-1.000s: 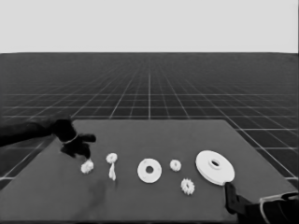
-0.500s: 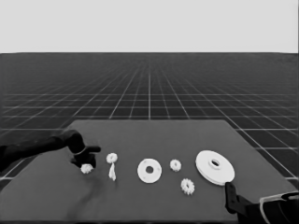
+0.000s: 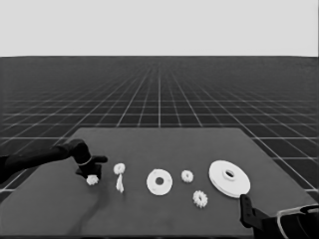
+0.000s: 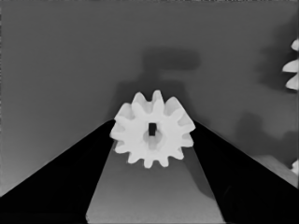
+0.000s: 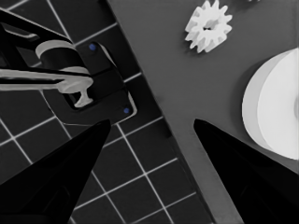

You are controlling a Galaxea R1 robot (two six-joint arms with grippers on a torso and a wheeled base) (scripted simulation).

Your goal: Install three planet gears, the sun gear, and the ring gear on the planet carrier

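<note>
Your left gripper (image 4: pixel 153 133) straddles a planet gear (image 4: pixel 153 129), jaws closed on its teeth, gear held; centred so the jaws grip it squarely.

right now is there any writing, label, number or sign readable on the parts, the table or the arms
None: no text, label, brand, number or sign shows in any view.
Small white toothed gear between the left end effector's fingers: plain, only a centre hole.
Larger white round part and smaller white round part: blank faces.
Dark table: unmarked.
Dark machinery past the table's edge: two small blue lights, no lettering.
</note>
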